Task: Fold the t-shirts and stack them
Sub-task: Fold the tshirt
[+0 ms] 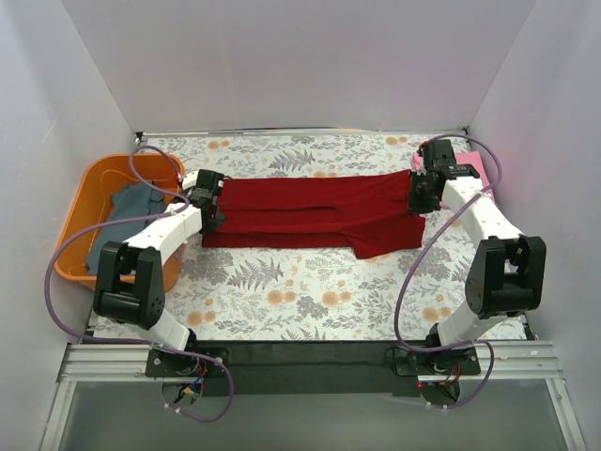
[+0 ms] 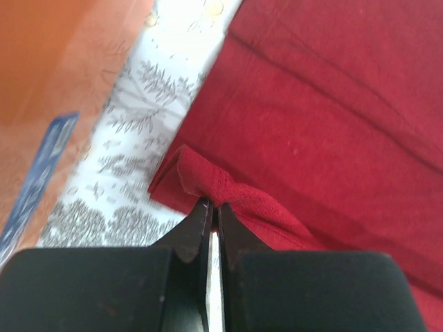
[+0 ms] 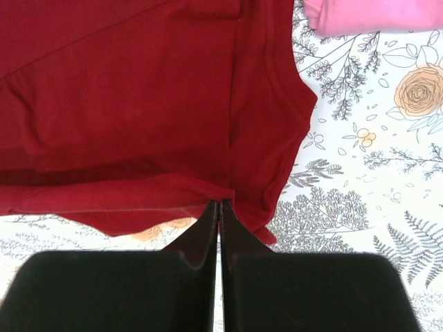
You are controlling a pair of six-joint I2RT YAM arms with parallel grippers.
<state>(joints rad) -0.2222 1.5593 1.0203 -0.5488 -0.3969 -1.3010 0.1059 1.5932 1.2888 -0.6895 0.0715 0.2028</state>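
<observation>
While the dark red t-shirt (image 1: 315,214) lies stretched just right of the orange basket (image 1: 73,225), I see left jaws clenched on its basket-side edge, right jaws clenched on its far end. Grey-blue t-shirt (image 1: 131,209) inside basket, pink t-shirt (image 3: 374,14) far right of it.

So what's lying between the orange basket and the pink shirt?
The dark red t-shirt, stretched across the floral tablecloth, seen in the top view.
</observation>
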